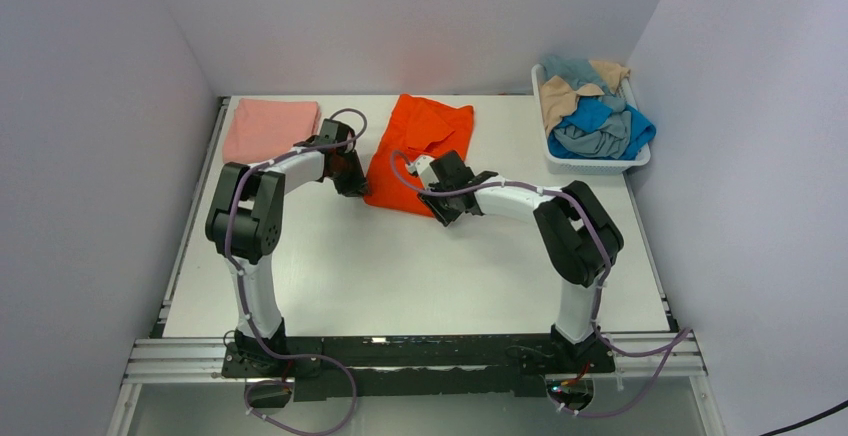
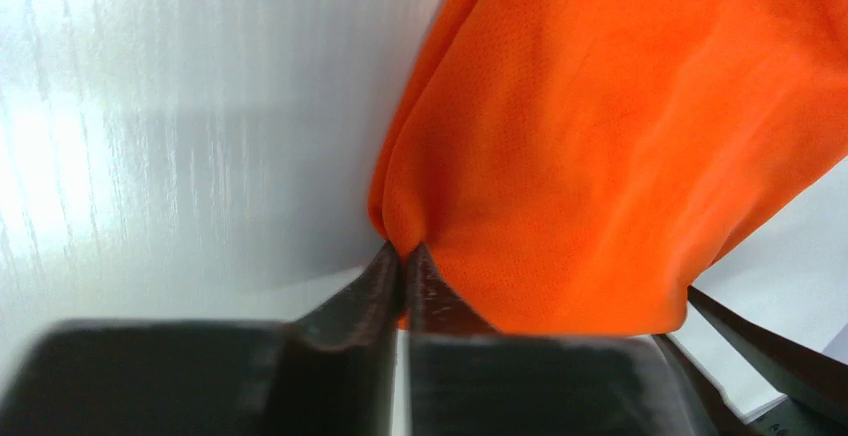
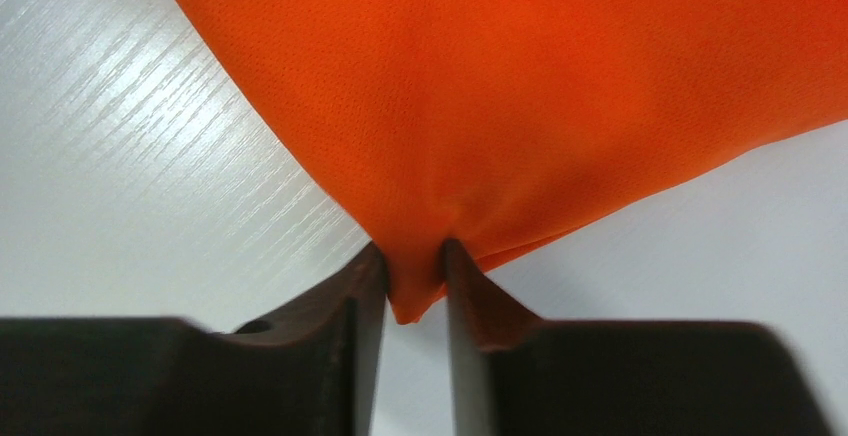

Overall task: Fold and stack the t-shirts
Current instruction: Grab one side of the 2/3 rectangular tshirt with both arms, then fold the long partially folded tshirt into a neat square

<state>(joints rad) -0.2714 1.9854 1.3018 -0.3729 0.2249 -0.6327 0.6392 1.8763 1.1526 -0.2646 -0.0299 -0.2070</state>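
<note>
Nearest us, the arm bases (image 1: 258,348) sit at the table's near edge, and ahead of them bare table (image 1: 400,266) stretches wide on the near side of both grippers, so there's plenty of room there. Over to the left: a folded salmon-pink t-shirt (image 1: 270,128) lies flat just beyond and left of the left gripper (image 1: 350,174), apart from it. That left gripper is pinched tight on the left edge of the orange t-shirt (image 1: 420,141), its fingers almost meeting with cloth gathered at the tips. Across the shirt, the right gripper (image 1: 438,206) stands narrow, with a fold of the near hem bunched between its fingers. Is that hem off the table? Hard to say from here. Far right and beyond the right gripper, well apart from it, the white basket (image 1: 548,151) holds a heap of shirts (image 1: 595,116) in blue, grey-blue and tan.
</note>
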